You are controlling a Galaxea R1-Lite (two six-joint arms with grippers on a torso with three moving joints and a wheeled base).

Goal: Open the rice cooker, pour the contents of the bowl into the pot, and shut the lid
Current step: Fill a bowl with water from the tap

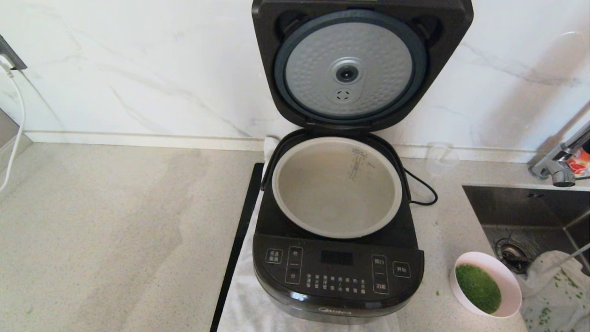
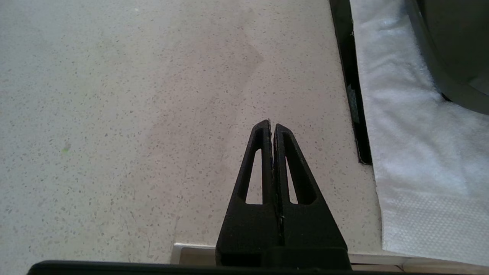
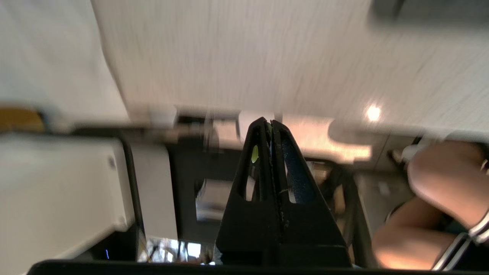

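Rice cooker [image 1: 339,263] sits on a white cloth [image 2: 405,152], lid [image 1: 355,64] swung up fully, dimpled silver plate facing out. Pot [image 1: 336,184] inside looks bare. Bowl [image 1: 486,283] with green bits [image 1: 478,288] stands just beside the cooker's front, next to the sink [image 1: 525,207].

Left gripper [image 2: 272,126] is pinched together, holding nothing, above bare counter [image 2: 133,114]; cloth and cooker base lie off to one side of its tips.

Right gripper [image 3: 270,123] is also pinched together, nothing held, aimed almost straight down at the worktop's edge, with blurred room background beyond; none of the task's things show near it.
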